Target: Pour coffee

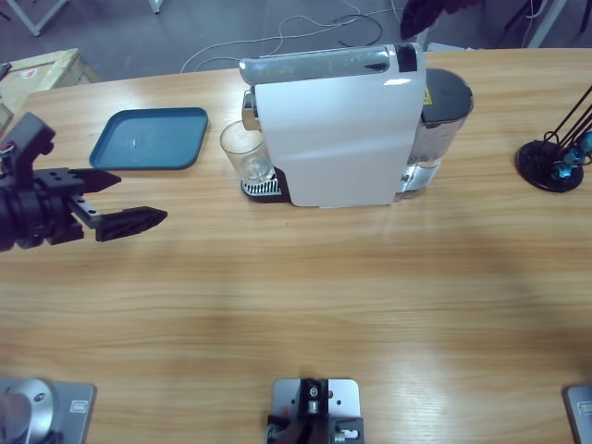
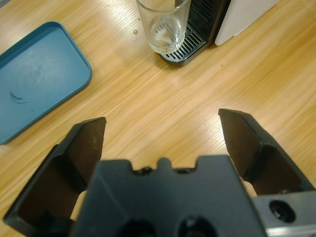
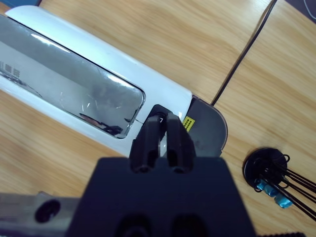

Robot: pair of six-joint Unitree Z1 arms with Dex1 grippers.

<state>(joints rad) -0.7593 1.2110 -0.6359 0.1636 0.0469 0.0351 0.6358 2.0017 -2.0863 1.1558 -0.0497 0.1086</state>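
Pale wood runs right across the table (image 1: 305, 296), and in the middle of it stands the white coffee machine (image 1: 338, 139) with its silvery top. Under the spout, on the black drip grate (image 2: 180, 47), sits a clear glass (image 1: 246, 153), upright and touching nothing else. Looking down into it from the left wrist view, the glass (image 2: 163, 24) shows no brown layer that can be made out, so the coffee is not in sight. Just beside the glass lies the dark blue tray (image 1: 153, 139), flat on the wood. The left gripper (image 1: 120, 203) hangs low above the table, well apart from the glass, jaws spread wide with nothing between them. Over on the other side, the right gripper (image 3: 160, 136) has its jaws pressed together, tips down at the top of the machine near the small yellow label (image 3: 187, 123). A black stand (image 1: 552, 162) with thin rods sits off to the machine's far side.
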